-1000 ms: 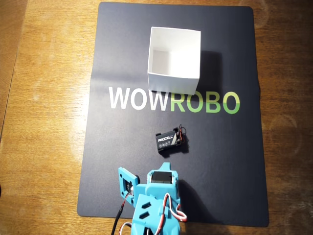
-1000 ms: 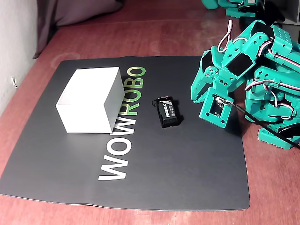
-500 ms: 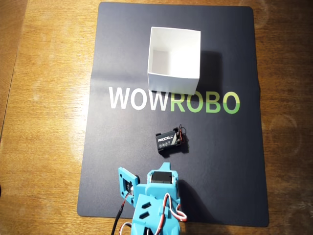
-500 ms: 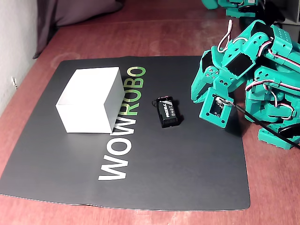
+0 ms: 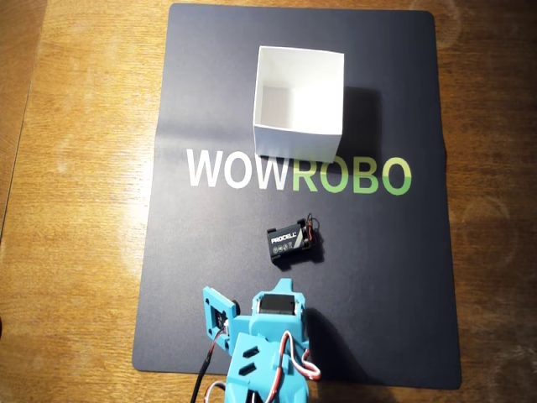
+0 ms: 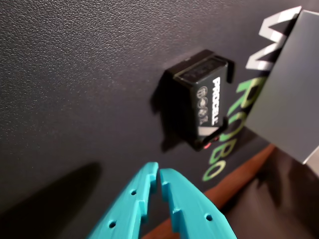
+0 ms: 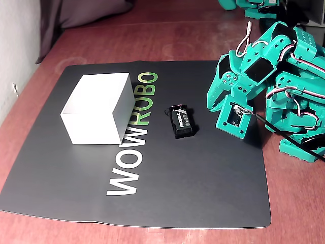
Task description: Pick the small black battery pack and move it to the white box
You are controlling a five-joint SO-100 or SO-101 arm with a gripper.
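white box (image 5: 299, 102) holds nothing; battery pack (image 5: 294, 241) lies outside.

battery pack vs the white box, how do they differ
The battery pack is black with white PROCELL lettering; the box is plain white. The pack is far smaller than the box. The pack is a closed block with thin wires at one end; the box is open-topped and looks empty. In the overhead view the pack lies below the WOWROBO lettering, the box above it. Both rest on the dark mat, untouched by the gripper.
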